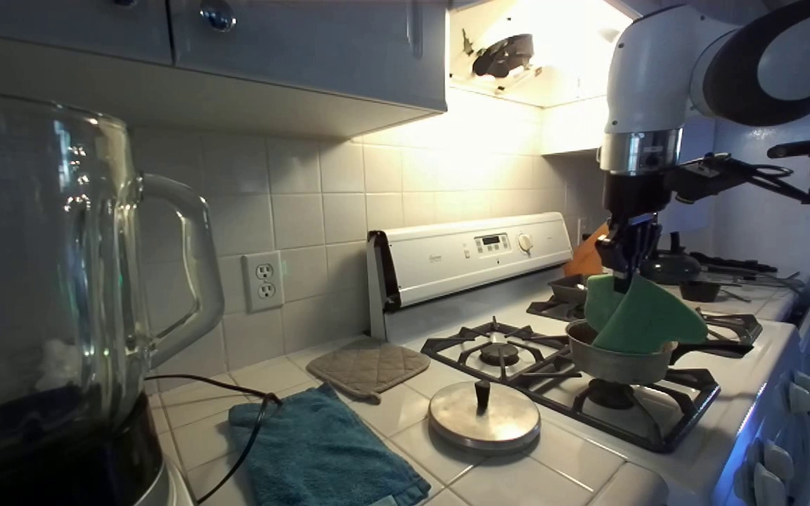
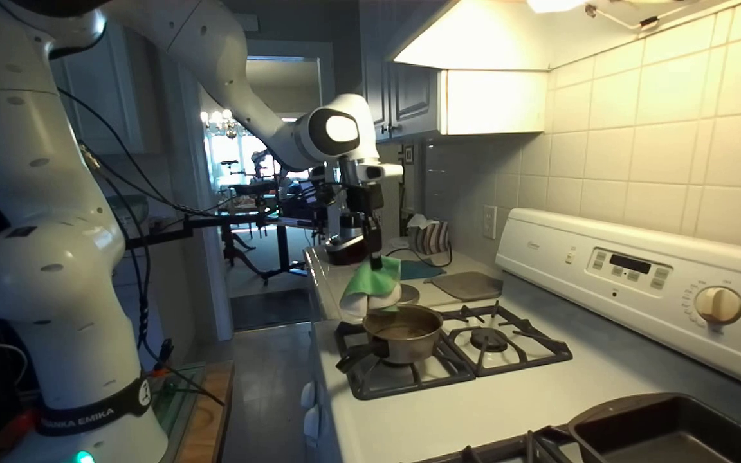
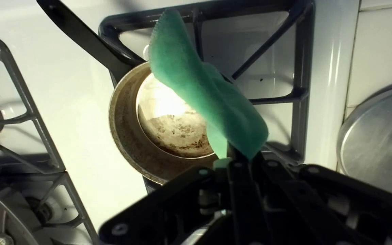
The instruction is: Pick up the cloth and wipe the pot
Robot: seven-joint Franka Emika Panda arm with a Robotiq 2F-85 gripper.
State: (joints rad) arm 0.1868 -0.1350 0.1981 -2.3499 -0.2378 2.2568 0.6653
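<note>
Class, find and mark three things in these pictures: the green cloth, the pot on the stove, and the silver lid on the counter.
Green cloth [image 3: 209, 98], in the wrist view: middle of its loose fabric.
Pot [image 2: 413, 349], in an exterior view: outer side wall.
Silver lid [image 1: 488, 425], in an exterior view: metal top.

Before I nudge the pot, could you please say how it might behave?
The pot would probably slide, standing upright on the grate. It might swivel if its long handle is bumped, since that juts out sideways.

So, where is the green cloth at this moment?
On the right in an exterior view, the green cloth hangs from the closed gripper, partly over the pot.
</note>
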